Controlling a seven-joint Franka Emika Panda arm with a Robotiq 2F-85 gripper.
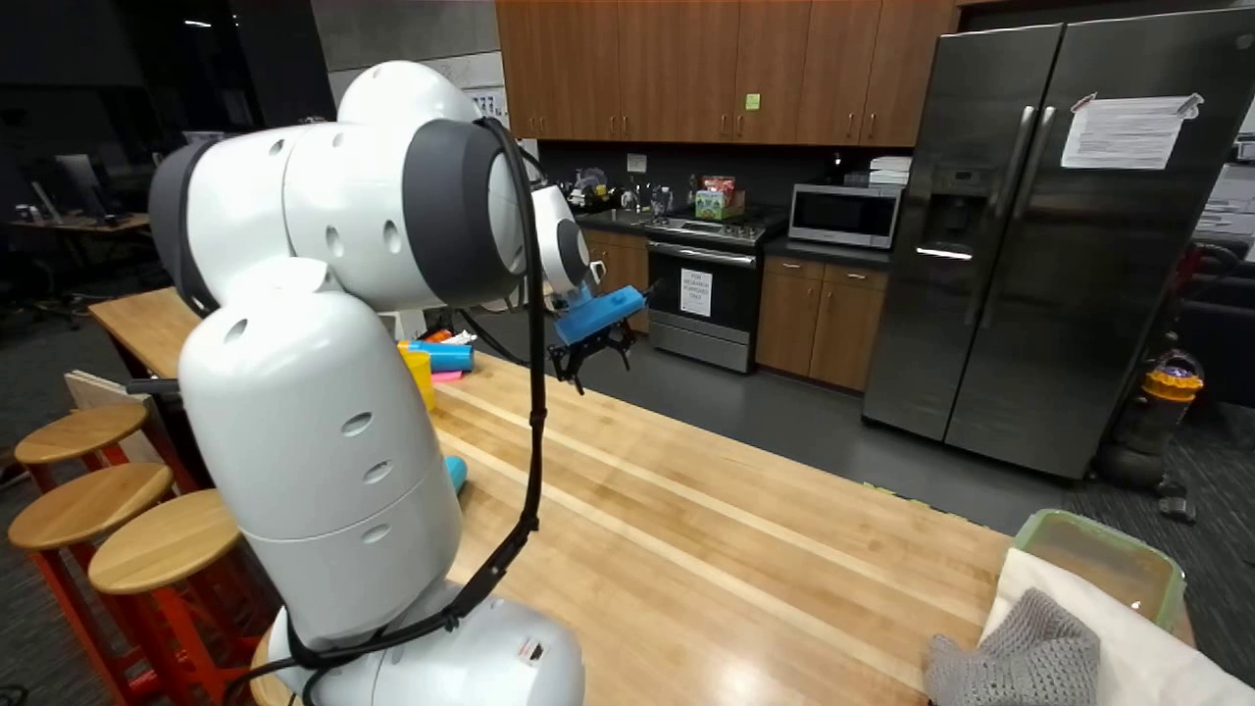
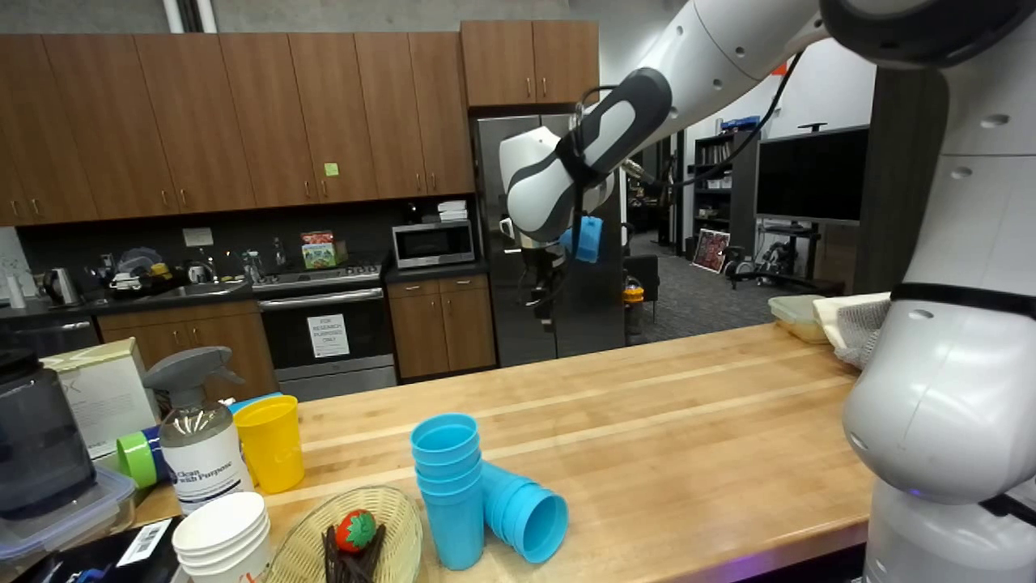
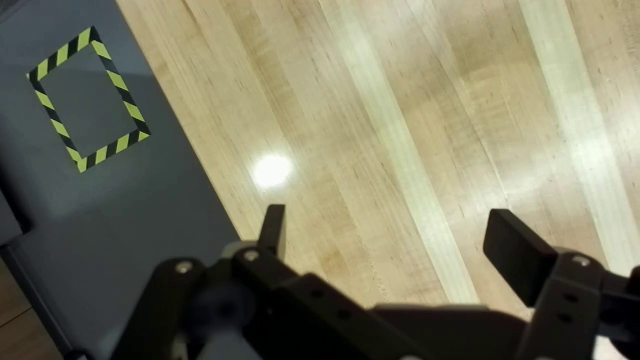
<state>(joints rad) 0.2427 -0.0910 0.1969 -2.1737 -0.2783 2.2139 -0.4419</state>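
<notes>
My black gripper (image 3: 385, 215) is open, with its two fingers wide apart and nothing between them. It hangs above the light wooden table (image 3: 320, 125) near the edge by the grey floor. It also shows in both exterior views (image 1: 602, 371) (image 2: 546, 312), pointing down and touching nothing. An upright stack of blue cups (image 2: 450, 494) stands on the table, beside another blue cup stack (image 2: 526, 514) lying on its side. A yellow cup (image 2: 271, 445) stands farther left in that exterior view. A wicker basket (image 2: 402, 530) holds a toy strawberry (image 2: 356, 530) and dark brown sticks.
A spray bottle (image 2: 202, 453), white paper cups (image 2: 222, 538) and a white box (image 2: 105, 397) crowd one table end. A green-rimmed container (image 1: 1098, 559), white cloth (image 1: 1128, 637) and grey knit cloth (image 1: 1020, 652) lie at the opposite end. Stools (image 1: 167, 539) stand alongside.
</notes>
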